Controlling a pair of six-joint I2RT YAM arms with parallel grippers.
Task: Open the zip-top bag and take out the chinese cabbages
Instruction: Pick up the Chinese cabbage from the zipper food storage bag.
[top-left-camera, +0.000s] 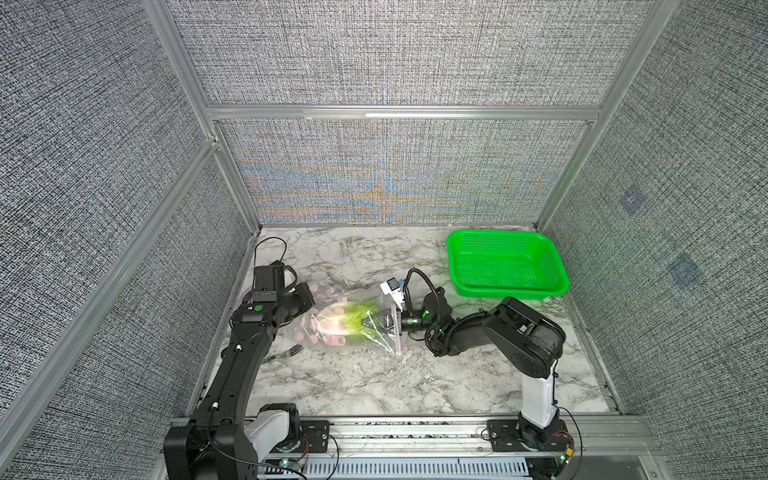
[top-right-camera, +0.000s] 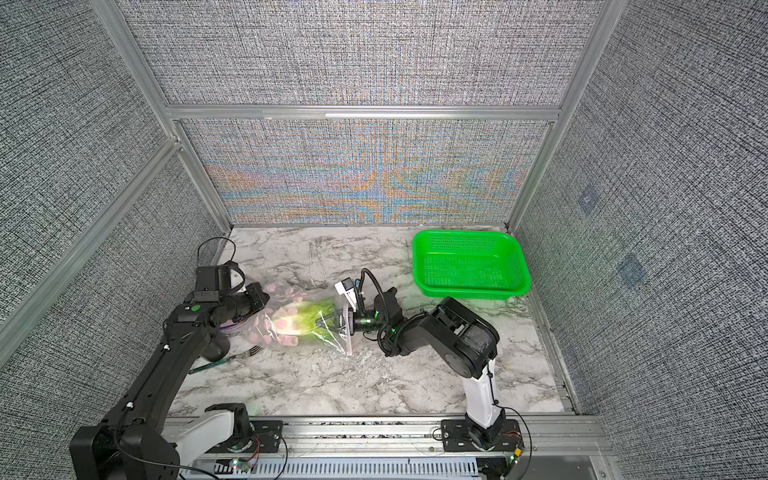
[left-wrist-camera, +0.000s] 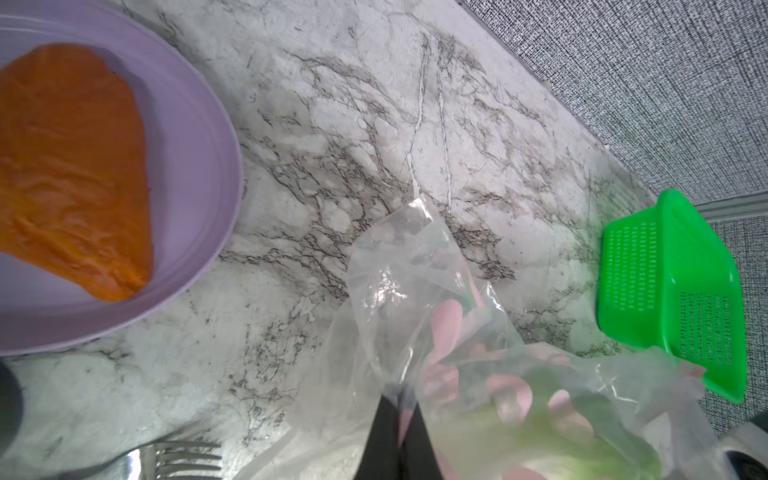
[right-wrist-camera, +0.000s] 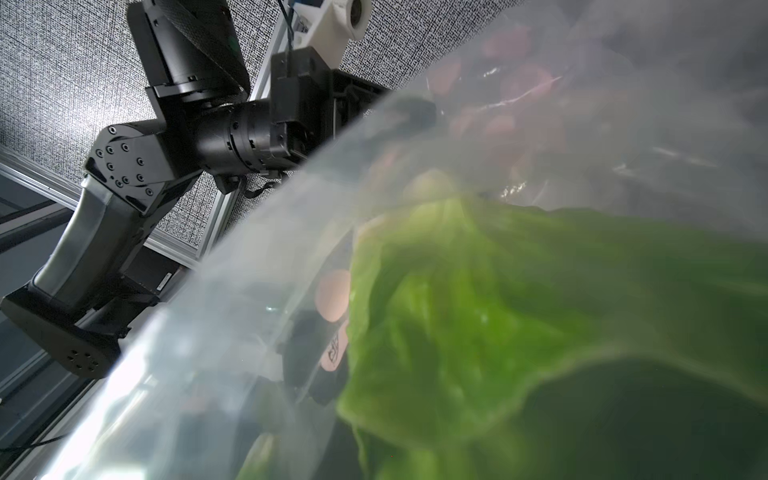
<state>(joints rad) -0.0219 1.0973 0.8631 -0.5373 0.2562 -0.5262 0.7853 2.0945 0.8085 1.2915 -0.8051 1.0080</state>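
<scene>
The zip-top bag (top-left-camera: 318, 332) (top-right-camera: 286, 336) lies mid-table, clear with pink dots, its mouth toward my right arm. The chinese cabbage (top-left-camera: 345, 322) (top-right-camera: 303, 320) is inside it, white base to the left and green leaves to the right. My left gripper (top-left-camera: 312, 311) (left-wrist-camera: 401, 399) is shut on a fold of the bag (left-wrist-camera: 415, 270) at its closed end. My right gripper (top-left-camera: 368, 322) (top-right-camera: 322, 322) reaches in through the mouth, shut on the cabbage's leafy end. In the right wrist view, green leaves (right-wrist-camera: 498, 311) and plastic (right-wrist-camera: 291, 249) hide its jaws.
A green mesh basket (top-left-camera: 507, 266) (top-right-camera: 469, 262) (left-wrist-camera: 673, 291) stands at the back right. A purple plate (left-wrist-camera: 199, 166) with an orange food piece (left-wrist-camera: 70, 166) sits under my left arm. A fork (top-left-camera: 291, 351) (left-wrist-camera: 178, 457) lies in front of it. Walls enclose three sides.
</scene>
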